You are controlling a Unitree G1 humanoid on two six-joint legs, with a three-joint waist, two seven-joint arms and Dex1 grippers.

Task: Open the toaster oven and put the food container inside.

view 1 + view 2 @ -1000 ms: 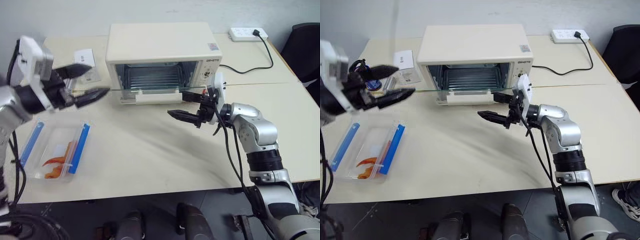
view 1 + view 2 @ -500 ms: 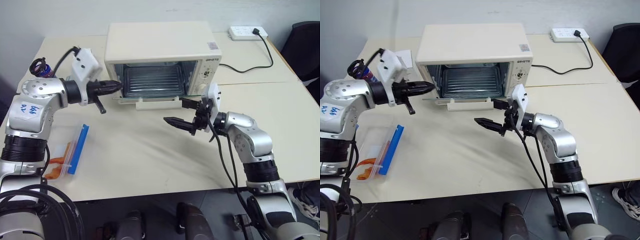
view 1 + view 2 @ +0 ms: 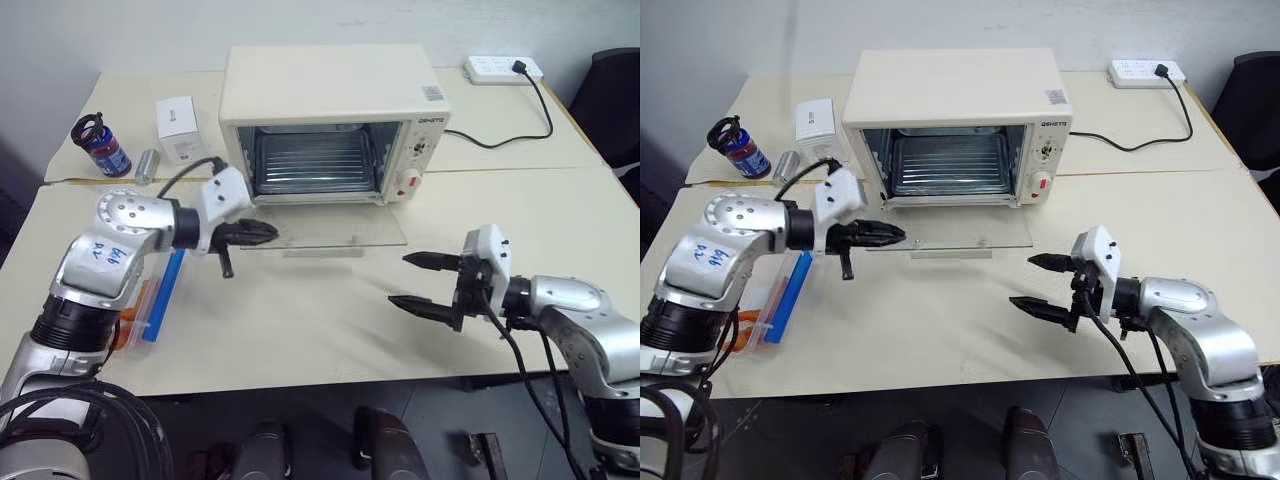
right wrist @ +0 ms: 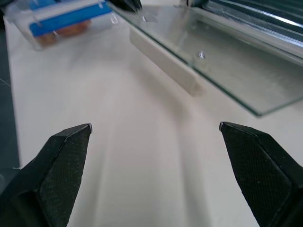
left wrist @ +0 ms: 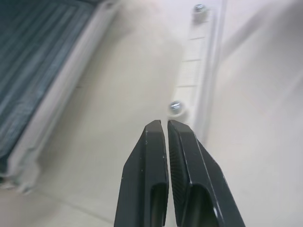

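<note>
Whereas a second earlier the glass door (image 3: 958, 228) of the toaster oven (image 3: 958, 125) hung only partly lowered, I now saw it lowered about level above the table (image 3: 940, 320), its cream handle (image 3: 951, 253) at the front edge. My left gripper (image 3: 892, 236) had come down from high on the left with its fingers apart; now they were pressed together on nothing, the tips at the door's left front corner, though I could not tell whether they touched the glass. In the left wrist view the closed fingertips (image 5: 163, 130) hovered over the pane near a handle screw (image 5: 175, 107). My right gripper (image 3: 1035, 285) had pulled back from the oven's front toward the table's near edge, and its fingers stood spread wide and empty, well clear of the door.

I found the food container (image 3: 775, 297) on the table to the left, partly hidden under my left forearm, blue clips showing, well apart from the oven mouth. The oven cavity stood open with its rack (image 3: 948, 163) bare. Between the door's front edge and the table's near edge I had a broad stretch of bare tabletop. Behind my left arm stood a white carton (image 3: 816, 119), a small can (image 3: 788, 164) and a dark bottle (image 3: 738, 147), all well away from the container. A power strip (image 3: 1147, 72) sat at the far right.
</note>
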